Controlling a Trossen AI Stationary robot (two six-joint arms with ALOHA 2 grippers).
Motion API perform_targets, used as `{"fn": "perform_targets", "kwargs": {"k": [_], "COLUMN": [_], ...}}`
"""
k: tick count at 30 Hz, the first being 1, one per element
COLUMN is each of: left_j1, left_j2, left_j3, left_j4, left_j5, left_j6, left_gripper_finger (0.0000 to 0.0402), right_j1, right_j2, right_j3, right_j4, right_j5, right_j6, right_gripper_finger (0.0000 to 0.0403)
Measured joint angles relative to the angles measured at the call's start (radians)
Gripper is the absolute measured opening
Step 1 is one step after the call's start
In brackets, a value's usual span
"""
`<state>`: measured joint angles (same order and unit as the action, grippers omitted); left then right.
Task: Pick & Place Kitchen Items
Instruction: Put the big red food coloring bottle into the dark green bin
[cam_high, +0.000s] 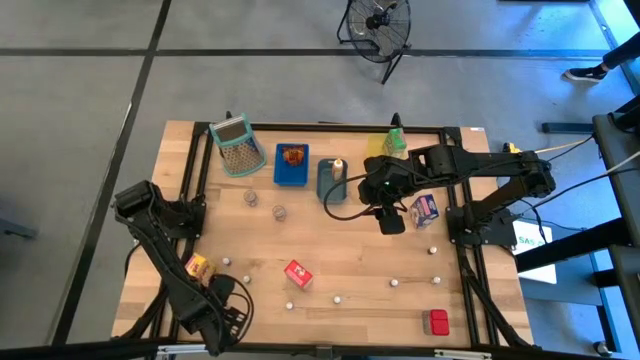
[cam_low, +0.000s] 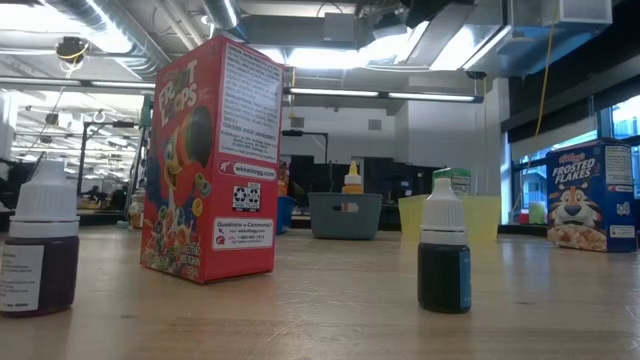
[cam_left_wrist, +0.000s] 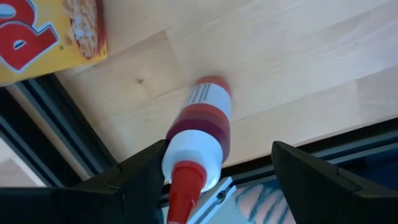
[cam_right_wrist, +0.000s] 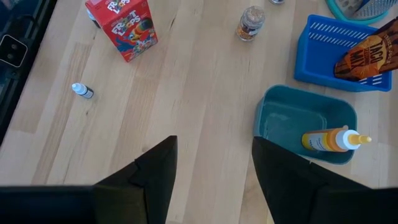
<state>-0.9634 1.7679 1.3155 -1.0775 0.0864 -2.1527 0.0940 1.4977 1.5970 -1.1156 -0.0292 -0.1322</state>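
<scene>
The right gripper (cam_high: 390, 219) hovers open and empty beside the grey tray (cam_high: 324, 181) (an orange bottle (cam_right_wrist: 331, 140) lies inside). The left gripper (cam_left_wrist: 214, 180), jaws apart, straddles a red-capped bottle (cam_left_wrist: 200, 134) near the table's front edge, a yellow carton (cam_high: 198, 265) nearby.

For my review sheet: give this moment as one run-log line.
left gripper: open, around standing red-capped bottle at table edge | right gripper: open, empty, above wooden table beside grey tray
</scene>
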Motion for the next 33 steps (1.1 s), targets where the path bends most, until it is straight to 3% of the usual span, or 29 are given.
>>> {"fn": "perform_targets", "kwargs": {"k": [33], "left_j1": [0.017], "left_j2": [0.002], "left_j3": [-0.002], "left_j4": [0.000], "left_j5": [0.008], "left_j6": [0.027], "left_gripper_finger": [0.0281], "right_j1": [0.000], "right_j2": [0.000], "right_j3": [0.000], "right_j4": [0.001], "right_j5": [0.000], "right_j6": [0.000], "right_gripper_finger": [0.0211]}}
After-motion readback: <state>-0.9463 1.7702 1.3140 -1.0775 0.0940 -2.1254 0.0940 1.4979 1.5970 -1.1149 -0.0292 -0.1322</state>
